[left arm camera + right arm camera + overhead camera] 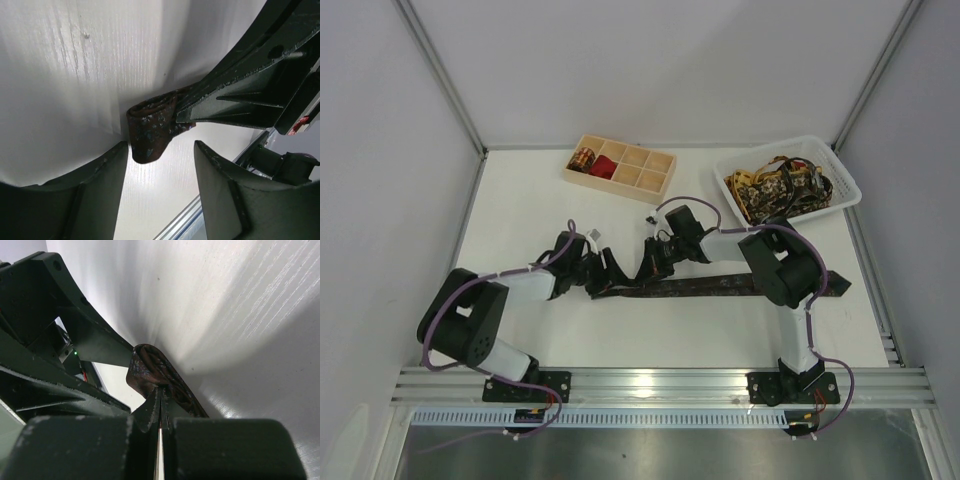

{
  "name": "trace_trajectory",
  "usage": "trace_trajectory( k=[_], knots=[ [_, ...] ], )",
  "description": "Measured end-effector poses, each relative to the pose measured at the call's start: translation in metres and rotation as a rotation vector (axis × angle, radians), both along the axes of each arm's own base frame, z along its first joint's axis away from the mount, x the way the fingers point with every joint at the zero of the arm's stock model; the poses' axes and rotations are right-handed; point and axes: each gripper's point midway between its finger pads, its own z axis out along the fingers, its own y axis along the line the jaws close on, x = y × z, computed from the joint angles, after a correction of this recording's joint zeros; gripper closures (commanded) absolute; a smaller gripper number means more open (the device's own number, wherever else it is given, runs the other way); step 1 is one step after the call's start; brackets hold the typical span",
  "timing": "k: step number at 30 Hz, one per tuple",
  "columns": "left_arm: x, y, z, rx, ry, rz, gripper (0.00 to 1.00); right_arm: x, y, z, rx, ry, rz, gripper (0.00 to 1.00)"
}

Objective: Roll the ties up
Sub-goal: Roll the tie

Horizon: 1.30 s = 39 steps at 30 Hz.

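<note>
1. Right gripper (160,396) is clamped by its tips on the folded end of the dark brown tie (149,365). The left gripper (160,146) stands released, one finger on each side of that fold, and appears to touch nothing.
2. In the top view the tie's length lies flat across the middle of the table (520,200) and runs toward the right edge. More ties (780,185) are heaped in the white basket (848,190) at upper right. Two coils (592,161) sit in the wooden tray (616,183) at upper centre.
3. The pinch looks shallow, so a quick wrist turn could let the fold slip out and spring open.
4. The two sets of fingers crowd together, and closing the left pair off-centre could strike metal instead of fabric.
5. The long tail may drag and twist, which would skew or loosen the coil.
</note>
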Motion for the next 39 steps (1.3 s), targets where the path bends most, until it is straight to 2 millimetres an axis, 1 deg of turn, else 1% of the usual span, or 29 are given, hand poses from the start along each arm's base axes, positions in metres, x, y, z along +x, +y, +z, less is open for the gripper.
trace_trajectory(
  k=[6,7,10,15,18,19,22,31,39],
  knots=[
    [0.008,0.0,-0.003,0.016,0.003,0.013,0.44,0.0,0.0,0.0,0.0,-0.001,0.0,1.0],
    [0.008,0.0,-0.004,0.018,0.004,0.013,0.48,0.0,0.0,0.0,0.0,-0.001,0.001,1.0],
    [0.01,-0.001,-0.006,0.019,0.012,0.013,0.53,0.0,0.0,0.0,0.0,-0.001,0.0,1.0],
    [0.012,-0.004,-0.01,0.004,0.023,0.006,0.59,0.0,0.0,0.0,0.0,-0.002,0.0,1.0],
    [0.012,-0.004,-0.012,-0.001,0.031,0.01,0.76,0.0,0.0,0.0,0.0,-0.003,0.0,1.0],
    [0.012,-0.004,-0.014,-0.003,0.036,0.012,0.86,0.0,0.0,0.0,-0.001,-0.003,-0.001,1.0],
    [0.013,-0.007,-0.013,-0.022,0.039,0.004,1.0,0.001,0.0,0.0,-0.002,-0.004,-0.002,1.0],
    [0.013,-0.008,-0.012,-0.011,0.026,0.0,1.0,0.0,0.001,0.004,-0.033,-0.017,-0.014,1.0],
    [0.011,-0.007,-0.012,0.049,-0.018,-0.006,1.0,-0.008,0.001,0.01,-0.072,-0.03,-0.011,1.0]
  ],
)
